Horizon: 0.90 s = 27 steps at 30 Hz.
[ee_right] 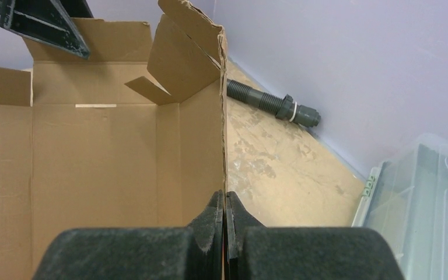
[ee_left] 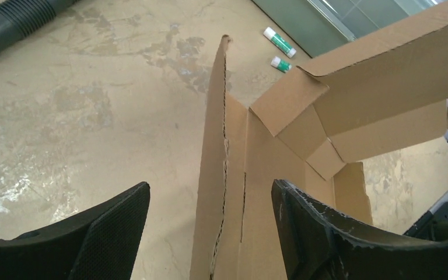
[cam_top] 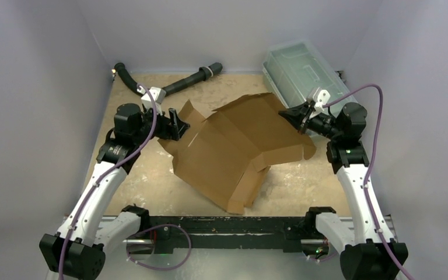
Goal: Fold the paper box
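The paper box [cam_top: 233, 149] is a brown die-cut cardboard sheet, partly folded, lying mid-table with its flaps raised. My left gripper [cam_top: 179, 125] is at the sheet's left edge. In the left wrist view it [ee_left: 210, 201] is open, and an upright flap edge [ee_left: 221, 146] stands between its fingers without touching either. My right gripper [cam_top: 286, 114] is at the box's far right edge. In the right wrist view its jaws [ee_right: 224, 204] are shut on the thin edge of a raised wall [ee_right: 201, 134].
A clear greenish plastic bin [cam_top: 303, 73] stands at the back right, close behind the right gripper. A black ribbed hose [cam_top: 169, 86] lies along the back left. Two green-and-white glue sticks [ee_left: 280, 42] lie on the table beyond the box.
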Motion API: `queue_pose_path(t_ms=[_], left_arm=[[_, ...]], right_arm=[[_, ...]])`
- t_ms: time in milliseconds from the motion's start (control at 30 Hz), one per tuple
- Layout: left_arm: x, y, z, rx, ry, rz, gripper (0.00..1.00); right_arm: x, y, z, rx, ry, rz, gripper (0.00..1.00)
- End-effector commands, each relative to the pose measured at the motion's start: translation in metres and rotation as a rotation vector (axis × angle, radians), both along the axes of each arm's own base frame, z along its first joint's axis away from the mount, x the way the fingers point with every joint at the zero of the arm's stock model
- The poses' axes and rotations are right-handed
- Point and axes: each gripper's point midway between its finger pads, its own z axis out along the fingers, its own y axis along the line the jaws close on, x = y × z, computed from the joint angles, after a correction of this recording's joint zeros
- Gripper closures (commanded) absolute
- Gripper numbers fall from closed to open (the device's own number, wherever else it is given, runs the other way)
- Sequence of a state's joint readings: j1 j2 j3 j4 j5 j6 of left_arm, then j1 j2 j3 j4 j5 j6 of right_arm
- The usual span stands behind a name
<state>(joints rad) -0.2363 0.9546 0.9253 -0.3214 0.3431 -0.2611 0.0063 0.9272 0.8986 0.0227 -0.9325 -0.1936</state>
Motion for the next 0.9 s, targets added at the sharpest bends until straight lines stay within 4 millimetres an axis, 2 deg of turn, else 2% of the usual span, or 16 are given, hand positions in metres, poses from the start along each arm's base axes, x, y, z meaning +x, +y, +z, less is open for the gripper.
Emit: queue_pose_path(t_ms=[0,233,333,500,667,700,867], left_arm=[[-0.014,-0.008,0.028,-0.056,-0.036,-0.046,0.26],[-0.023,0.011,0.032,-0.039,-0.063,0.055,0.34],[-0.022,0.014,0.027,-0.014,-0.045,0.063,0.42],[-0.02,0.007,0.015,-0.002,-0.002,0.015,0.63],[-0.016,-0.001,0.013,0.0,0.008,-0.033,0.96],[-0.015,-0.002,0.014,0.007,0.001,-0.043,1.0],[-0.005,-0.005,0.032,0.059,-0.1,-0.092,1.0]], right_arm=[[0.005,-0.004,0.008,0.007,-0.041,-0.035,1.0],[0.01,-0.007,0.005,0.007,-0.032,-0.056,1.0],[0.011,-0.007,0.004,0.007,-0.03,-0.056,1.0],[0.011,-0.006,0.003,0.008,-0.027,-0.052,1.0],[0.011,-0.005,0.002,0.017,-0.02,-0.048,1.0],[0.011,-0.005,0.003,0.023,-0.017,-0.048,1.0],[0.003,0.003,0.01,0.099,0.012,0.001,1.0]])
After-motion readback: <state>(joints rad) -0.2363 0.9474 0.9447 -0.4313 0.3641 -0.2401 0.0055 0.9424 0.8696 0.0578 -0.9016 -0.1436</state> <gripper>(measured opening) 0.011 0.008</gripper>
